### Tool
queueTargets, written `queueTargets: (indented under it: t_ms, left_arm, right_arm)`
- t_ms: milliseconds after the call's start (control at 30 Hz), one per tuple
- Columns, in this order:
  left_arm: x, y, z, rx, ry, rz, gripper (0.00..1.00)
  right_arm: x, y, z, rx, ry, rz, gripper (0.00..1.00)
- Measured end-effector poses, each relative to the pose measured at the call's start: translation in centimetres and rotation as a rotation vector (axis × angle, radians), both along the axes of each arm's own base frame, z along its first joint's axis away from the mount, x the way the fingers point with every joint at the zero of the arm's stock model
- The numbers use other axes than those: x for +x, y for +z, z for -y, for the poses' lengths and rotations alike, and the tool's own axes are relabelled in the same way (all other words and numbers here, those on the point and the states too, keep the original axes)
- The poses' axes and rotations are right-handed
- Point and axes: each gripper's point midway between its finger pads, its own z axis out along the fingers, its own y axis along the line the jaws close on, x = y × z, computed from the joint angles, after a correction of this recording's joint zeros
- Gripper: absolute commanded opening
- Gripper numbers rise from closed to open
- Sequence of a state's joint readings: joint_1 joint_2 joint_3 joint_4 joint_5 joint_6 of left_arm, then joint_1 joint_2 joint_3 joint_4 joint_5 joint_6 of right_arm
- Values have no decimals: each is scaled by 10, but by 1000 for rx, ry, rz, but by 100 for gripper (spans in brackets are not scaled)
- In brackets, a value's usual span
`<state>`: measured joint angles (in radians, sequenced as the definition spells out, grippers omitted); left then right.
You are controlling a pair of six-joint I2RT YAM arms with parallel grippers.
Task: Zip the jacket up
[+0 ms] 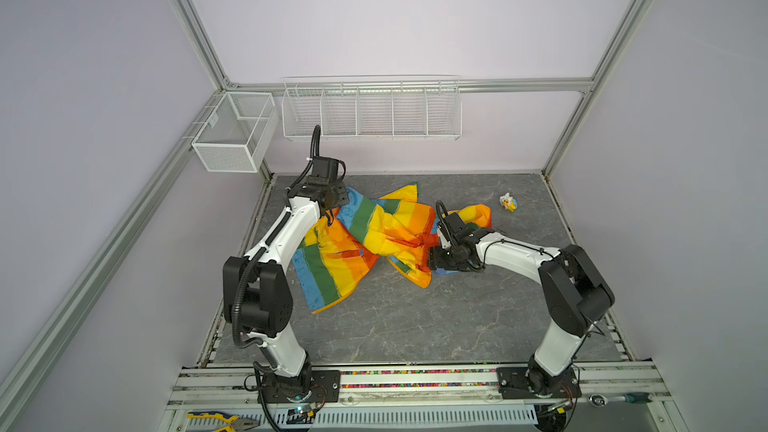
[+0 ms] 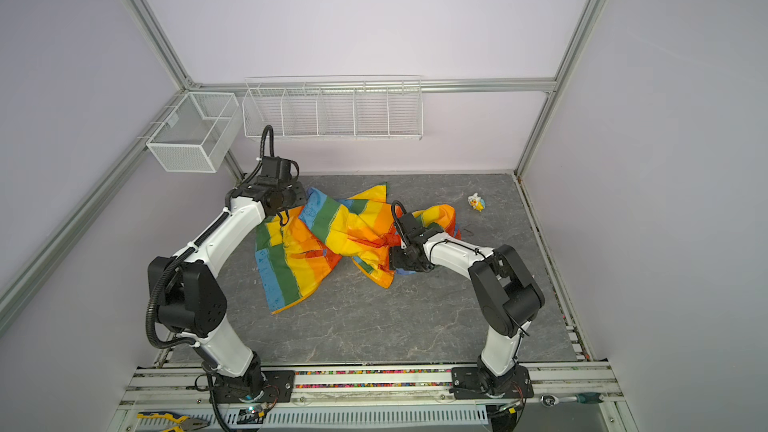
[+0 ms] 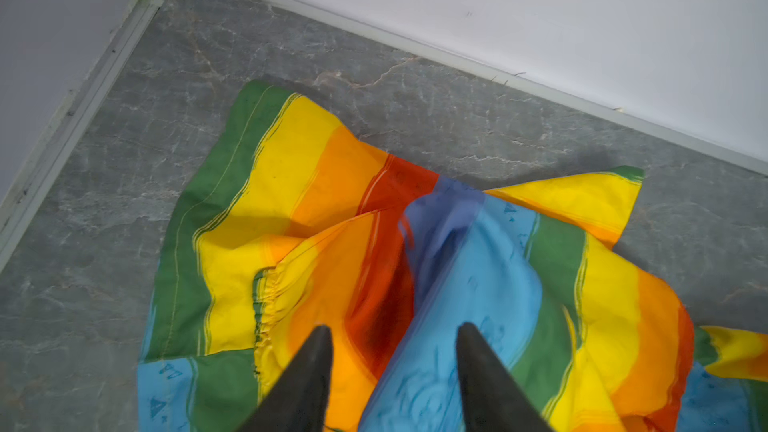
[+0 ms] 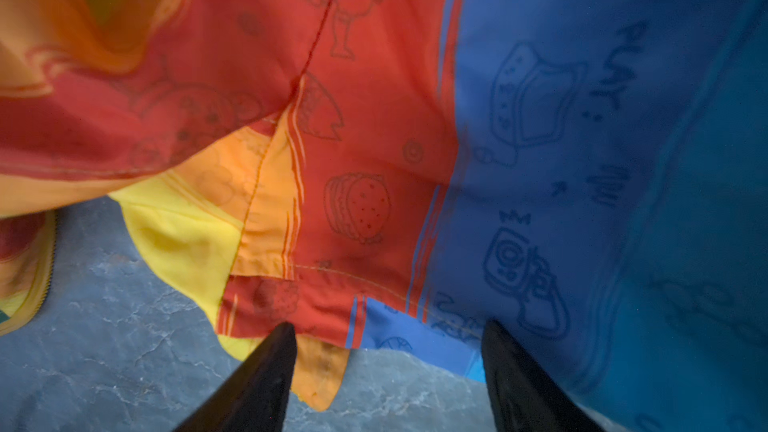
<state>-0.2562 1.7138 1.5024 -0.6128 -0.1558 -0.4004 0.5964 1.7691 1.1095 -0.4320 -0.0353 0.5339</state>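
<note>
On my feed the left end effector (image 3: 395,328) is open, jaws spread over the jacket (image 1: 386,226), gripping nothing. Jacket lies crumpled on the worktop (image 1: 415,326), nearer the far edge. Right end effector (image 4: 388,326) is wide open, jaws straddling the red-blue hem, not clamped.

**Materials and Finishes in the Work Cell**

Jacket (image 1: 386,226): thin woven cloth with a soft sheen, creased, printed with faint line drawings. Tabletop (image 1: 415,317): grey stone-look sheet, veined, smooth and matt. Wire rack (image 1: 372,118) and mesh basket (image 1: 224,151): white-coated metal. Frame posts (image 1: 199,35): bare aluminium, satin finish. Walls (image 1: 395,14): smooth matt panels. Arm links (image 1: 286,230): glossy white plastic shells; joints (image 1: 266,301): matt black housings.
</note>
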Motion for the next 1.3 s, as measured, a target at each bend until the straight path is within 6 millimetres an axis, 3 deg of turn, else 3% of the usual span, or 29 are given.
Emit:
queueTargets:
  t_ms: [133,300,400,500,667,833,1133,1300]
  left_arm:
    - [-34,-2,-5,-17,-6,-17,61]
    - [-102,-9,-8,-94,-30,-18,64]
    - [-141,-38,-11,-130,-25,-68,64]
    - [-177,-82,-13,-157,-14,-154,67]
    - [-219,-133,-3,-176,-21,-278,68]
    - [-229,-148,7,-194,-32,-294,68]
    - [-215,-164,19,-176,-50,-286,67]
    - [-204,-175,26,-161,-68,-275,61]
  right_arm:
    - [2,19,5,-1,-6,44,78]
    - [6,43,10,19,-19,99,79]
    - [3,43,8,22,-10,96,77]
    - [-4,40,-1,19,18,90,75]
    - [-17,20,-27,-9,90,48,74]
    - [-21,6,-42,-39,126,21,76]
    - [-11,-11,-56,-68,136,6,70]
    - [-7,-14,-57,-82,134,10,35]
